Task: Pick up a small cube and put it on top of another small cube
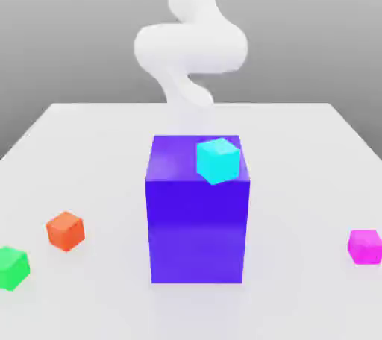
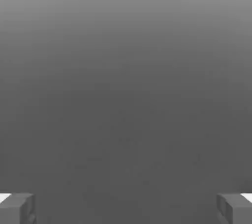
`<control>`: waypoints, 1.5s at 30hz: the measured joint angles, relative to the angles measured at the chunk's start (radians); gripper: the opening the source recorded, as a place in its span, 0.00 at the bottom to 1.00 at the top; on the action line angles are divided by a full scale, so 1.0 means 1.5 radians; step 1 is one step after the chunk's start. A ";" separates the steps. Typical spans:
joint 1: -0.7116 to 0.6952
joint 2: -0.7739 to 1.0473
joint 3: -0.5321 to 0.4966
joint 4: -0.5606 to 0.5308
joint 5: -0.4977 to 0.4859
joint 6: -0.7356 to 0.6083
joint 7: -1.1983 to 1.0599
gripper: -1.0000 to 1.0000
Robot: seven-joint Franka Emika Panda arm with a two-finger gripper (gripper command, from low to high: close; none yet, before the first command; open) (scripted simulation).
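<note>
Two pincer fingertips (image 2: 17,208) stand at opposite edges of the hand view, cut off; the pincer (image 2: 126,209) is fully open and holds nothing. On the bench (image 1: 97,145), a cyan cube (image 1: 218,160) rests atop a large blue block (image 1: 198,219). Orange cube (image 1: 66,230) and green cube (image 1: 13,268) lie near left, magenta cube (image 1: 365,246) right.

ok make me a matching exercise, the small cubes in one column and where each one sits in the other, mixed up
Exterior view.
Things:
1. cyan cube
2. orange cube
3. green cube
4. magenta cube

Places:
A. on the table, at the view's right edge
B. on top of the big purple block
C. on the table, at the view's left edge
D. on the table, between the green cube and the block

Pairs: 1-B, 2-D, 3-C, 4-A
</note>
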 joint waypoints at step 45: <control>0.253 0.624 0.193 -0.116 -0.093 0.264 -0.371 0.00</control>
